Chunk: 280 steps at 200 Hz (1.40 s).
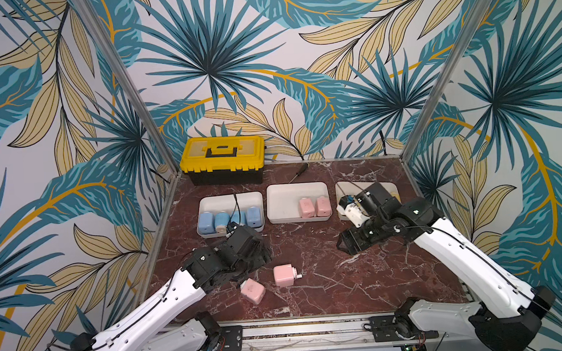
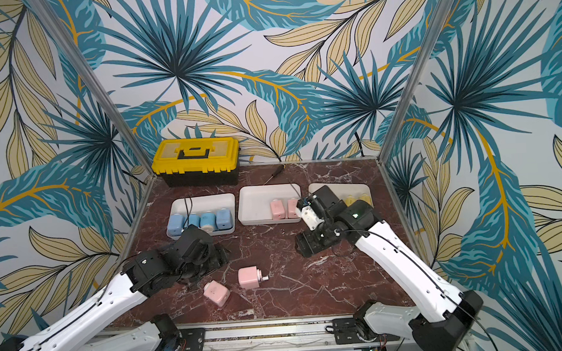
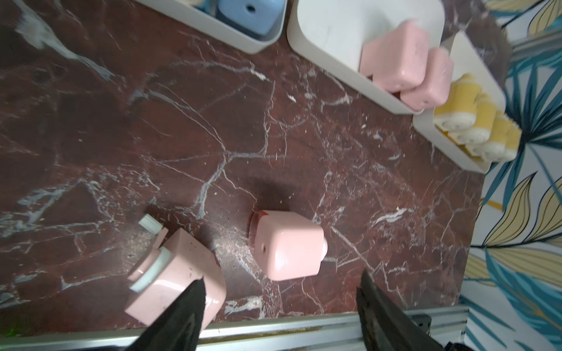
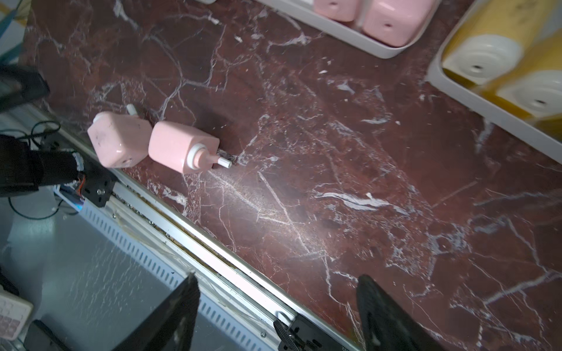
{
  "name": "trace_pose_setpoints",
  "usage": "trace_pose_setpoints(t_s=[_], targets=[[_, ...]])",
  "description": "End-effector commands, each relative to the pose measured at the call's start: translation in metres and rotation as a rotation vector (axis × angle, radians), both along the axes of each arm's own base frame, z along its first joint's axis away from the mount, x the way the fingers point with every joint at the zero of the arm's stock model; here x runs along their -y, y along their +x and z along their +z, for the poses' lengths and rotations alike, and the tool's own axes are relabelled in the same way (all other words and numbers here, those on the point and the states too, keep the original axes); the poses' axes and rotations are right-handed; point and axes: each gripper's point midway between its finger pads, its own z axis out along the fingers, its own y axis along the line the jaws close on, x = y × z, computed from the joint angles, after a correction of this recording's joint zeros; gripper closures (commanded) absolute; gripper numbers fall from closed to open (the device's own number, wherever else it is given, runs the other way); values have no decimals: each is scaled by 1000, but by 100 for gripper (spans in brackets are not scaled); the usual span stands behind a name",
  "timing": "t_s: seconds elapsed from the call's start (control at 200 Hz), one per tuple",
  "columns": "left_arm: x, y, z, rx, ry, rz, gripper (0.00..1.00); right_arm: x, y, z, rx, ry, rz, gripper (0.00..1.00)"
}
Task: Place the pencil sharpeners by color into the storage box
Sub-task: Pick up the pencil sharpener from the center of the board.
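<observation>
Two pink pencil sharpeners lie loose near the table's front: a block (image 1: 253, 290) and a bottle shape (image 1: 285, 275) with a white nozzle. My left gripper (image 3: 281, 279) hangs open and empty just above them, one finger overlapping the nozzled one (image 3: 175, 273) in its wrist view. Three white storage box trays stand in a row: the left tray (image 1: 230, 196) holds several blue sharpeners (image 1: 230, 218), the middle tray (image 1: 284, 196) two pink ones (image 1: 313, 207), the right tray (image 2: 364, 186) yellow ones (image 2: 356, 198). My right gripper (image 4: 276, 279) is open and empty in front of the right tray.
A yellow and black toolbox (image 1: 222, 160) stands shut at the back left, with a screwdriver (image 1: 298, 173) lying beside it. The metal rail (image 4: 213, 252) runs along the front edge of the dark red marble table (image 1: 329, 280). Patterned walls close in three sides.
</observation>
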Motion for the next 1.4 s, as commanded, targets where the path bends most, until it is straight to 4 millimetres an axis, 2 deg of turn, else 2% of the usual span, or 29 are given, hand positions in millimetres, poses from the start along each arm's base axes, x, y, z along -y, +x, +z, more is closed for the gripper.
trace_pose_setpoints(t_s=[0.0,0.055,0.145,0.27,0.37,0.546,0.826,0.961,1.126,1.397], targets=[[-38,9,8,95,2,179,19,-41,9,-6,102,-43,138,16],[-55,8,9,104,-26,233,19,-66,6,-13,123,-78,230,16],[-84,7,10,121,-56,332,19,-94,8,-25,140,-154,343,14],[-105,7,3,119,-66,418,19,-123,9,-43,131,-186,460,13],[-120,6,-4,124,-56,506,19,-139,8,-56,98,-179,519,6],[-141,3,-4,175,-57,619,19,-148,-4,-79,58,-248,618,3],[-148,-4,-15,177,-80,667,19,-157,-20,-109,34,-293,706,3],[-153,-9,-19,200,-121,716,21,-166,-17,-120,27,-296,715,4],[-150,-9,-25,171,-117,703,21,-178,-14,-132,-1,-297,739,5],[-150,-9,-28,164,-109,699,21,-183,-16,-150,-56,-313,749,8]])
